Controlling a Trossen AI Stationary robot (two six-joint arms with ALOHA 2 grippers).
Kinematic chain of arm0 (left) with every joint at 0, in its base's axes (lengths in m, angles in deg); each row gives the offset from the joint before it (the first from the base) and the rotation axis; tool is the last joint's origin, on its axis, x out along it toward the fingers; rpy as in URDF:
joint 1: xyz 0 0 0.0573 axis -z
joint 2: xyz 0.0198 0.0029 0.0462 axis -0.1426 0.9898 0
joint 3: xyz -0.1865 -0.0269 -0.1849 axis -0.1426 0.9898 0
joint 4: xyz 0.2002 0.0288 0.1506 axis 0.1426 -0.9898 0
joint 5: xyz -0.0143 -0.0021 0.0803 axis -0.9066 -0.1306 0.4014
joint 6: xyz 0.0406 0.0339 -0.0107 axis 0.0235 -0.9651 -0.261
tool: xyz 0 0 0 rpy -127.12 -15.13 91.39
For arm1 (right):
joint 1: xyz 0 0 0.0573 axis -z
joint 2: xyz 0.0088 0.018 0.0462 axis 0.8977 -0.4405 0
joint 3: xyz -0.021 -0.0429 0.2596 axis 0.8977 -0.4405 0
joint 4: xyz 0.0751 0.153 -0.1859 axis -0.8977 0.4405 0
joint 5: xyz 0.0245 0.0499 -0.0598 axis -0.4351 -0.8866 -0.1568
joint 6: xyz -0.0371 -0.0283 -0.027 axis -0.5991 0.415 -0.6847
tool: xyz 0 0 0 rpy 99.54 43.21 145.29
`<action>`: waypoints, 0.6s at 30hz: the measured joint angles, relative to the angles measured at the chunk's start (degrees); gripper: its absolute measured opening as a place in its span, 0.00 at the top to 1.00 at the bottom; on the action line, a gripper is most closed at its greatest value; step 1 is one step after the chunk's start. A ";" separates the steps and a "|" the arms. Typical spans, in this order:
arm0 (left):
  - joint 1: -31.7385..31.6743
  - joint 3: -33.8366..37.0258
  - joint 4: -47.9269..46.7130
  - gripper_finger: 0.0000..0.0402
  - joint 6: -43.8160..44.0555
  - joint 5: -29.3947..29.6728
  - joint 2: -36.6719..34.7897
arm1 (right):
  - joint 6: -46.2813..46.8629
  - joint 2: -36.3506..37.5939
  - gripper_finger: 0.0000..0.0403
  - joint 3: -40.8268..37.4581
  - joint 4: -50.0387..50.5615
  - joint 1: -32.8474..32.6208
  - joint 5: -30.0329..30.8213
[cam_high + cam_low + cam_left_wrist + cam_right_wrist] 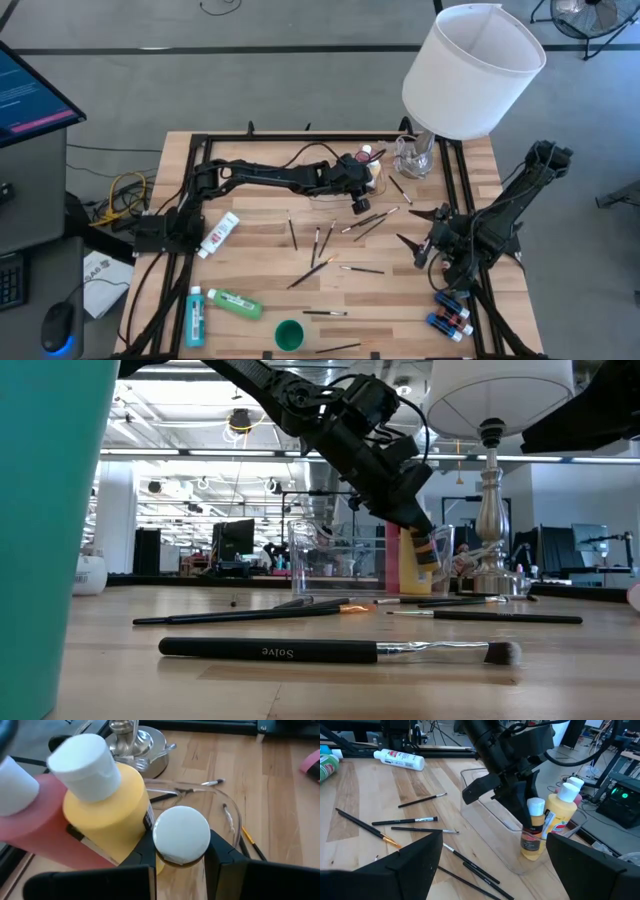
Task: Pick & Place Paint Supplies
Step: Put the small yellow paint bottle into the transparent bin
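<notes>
Scattered across the near and middle table, thin brushes (pixel 318 245); at three o'clock, right gripper (pixel 421 226) waiting with fingers spread wide; farther back toward one o'clock, left gripper (pixel 532 810) clamped on a small white-capped bottle (pixel 533 834) inside the clear tray (pixel 487 807), beside yellow bottle (pixel 559 812).

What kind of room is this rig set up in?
Likely an open robotics lab or workshop, not a home: a monitor beside the wooden table, desks with screens behind it, and exposed ceiling lights and ducting overhead.
</notes>
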 joint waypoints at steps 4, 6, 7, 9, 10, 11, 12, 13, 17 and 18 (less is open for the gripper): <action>0.00 0.00 -0.03 0.90 0.00 0.00 0.00 | 0.02 0.00 0.14 0.00 0.33 0.00 0.01; 0.00 0.00 -0.04 0.90 0.00 0.00 0.00 | 0.01 0.00 0.14 0.00 0.42 0.00 0.02; 0.00 0.00 -0.04 0.90 0.00 -0.02 0.00 | 0.03 0.00 0.14 0.00 0.42 0.00 0.02; 0.00 0.00 -0.04 0.90 0.00 -0.02 0.00 | 0.03 0.00 0.14 0.00 0.43 0.00 0.02; 0.00 0.00 -0.06 0.90 0.00 -0.02 0.00 | 0.03 0.00 0.14 0.00 0.41 0.00 0.02; 0.00 0.00 -0.06 0.90 0.00 -0.05 0.00 | 0.03 0.00 0.14 0.00 0.43 0.00 0.02; 0.00 0.00 -0.06 0.90 0.00 -0.24 0.00 | 0.03 0.00 0.14 0.00 0.43 0.00 0.04; 0.00 0.00 -0.06 0.90 0.00 -0.35 0.00 | 0.03 0.00 0.14 0.00 0.43 0.00 0.04; 0.00 0.00 -0.06 0.90 0.00 -0.59 0.00 | 0.03 0.00 0.14 0.00 0.45 0.00 0.23; 0.00 0.00 -0.04 0.90 0.00 -0.68 0.00 | 0.05 0.00 0.14 0.00 0.48 0.00 0.32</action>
